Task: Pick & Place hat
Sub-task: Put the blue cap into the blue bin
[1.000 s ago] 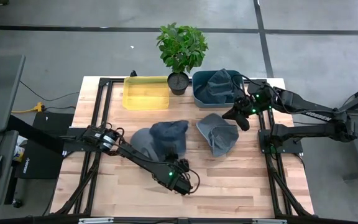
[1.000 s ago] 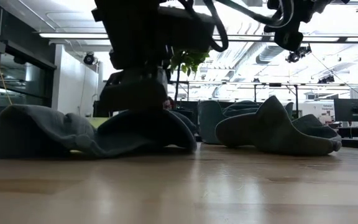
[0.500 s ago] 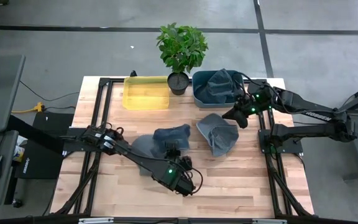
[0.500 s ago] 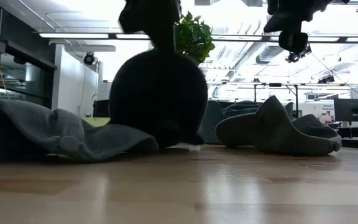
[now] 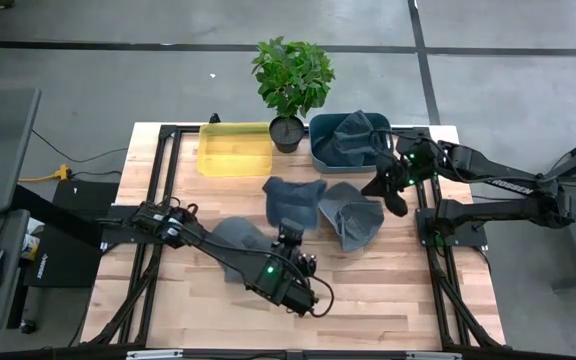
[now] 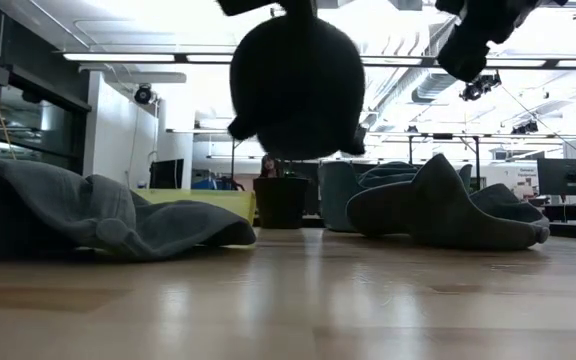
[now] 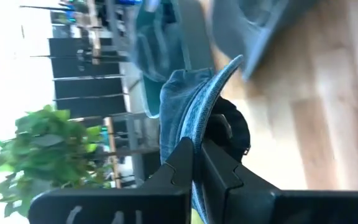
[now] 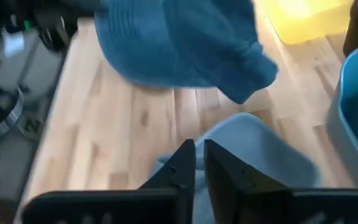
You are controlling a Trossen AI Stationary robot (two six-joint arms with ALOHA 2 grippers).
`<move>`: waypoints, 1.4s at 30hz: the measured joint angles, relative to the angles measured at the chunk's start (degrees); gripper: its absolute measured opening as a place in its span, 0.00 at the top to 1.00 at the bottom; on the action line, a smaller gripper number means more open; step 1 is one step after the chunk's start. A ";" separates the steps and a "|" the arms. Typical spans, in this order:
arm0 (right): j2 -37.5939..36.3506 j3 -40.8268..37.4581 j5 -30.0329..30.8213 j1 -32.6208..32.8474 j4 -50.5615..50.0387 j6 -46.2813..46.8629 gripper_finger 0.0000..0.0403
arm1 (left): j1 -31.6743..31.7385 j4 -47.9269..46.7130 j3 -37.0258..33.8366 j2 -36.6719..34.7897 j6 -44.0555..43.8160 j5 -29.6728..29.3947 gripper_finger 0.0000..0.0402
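My left gripper (image 5: 288, 236) is shut on a blue denim hat (image 5: 293, 199), which is off the table at its middle and shows as a dark hanging shape (image 6: 298, 85) in the low view. A grey hat (image 5: 230, 240) lies flat on the wood under my left arm. Another grey hat (image 5: 352, 214) lies to its right. My right gripper (image 5: 390, 196) hovers shut, holding nothing, above the table's right side next to that hat. One more hat (image 5: 353, 135) sits in the blue bin (image 5: 317, 150). My left gripper pinches the blue hat's brim edge (image 7: 199, 127) between its two fingers (image 7: 182, 163). The fingers come from the table's near side, slanting a little downward. The hat is lifted clear of the table, its crown hanging beyond and below the fingers.
A yellow bin (image 5: 236, 149) and a potted plant (image 5: 290, 80) stand at the far edge, beside the blue bin. Bare wood lies along the near edge. A person shows far off in the room behind the table (image 6: 267, 165).
My left gripper has risen and its wrist has rolled, carrying the blue hat off the grey hat and the table. The hat now hangs clear and sits a little nearer the far edge. The grey hat stayed on the wood.
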 joint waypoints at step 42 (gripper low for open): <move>0.02 0.04 0.62 -0.96 4.82 -36.25 0.42 | 5.18 33.45 3.22 -0.48 73.28 8.96 0.99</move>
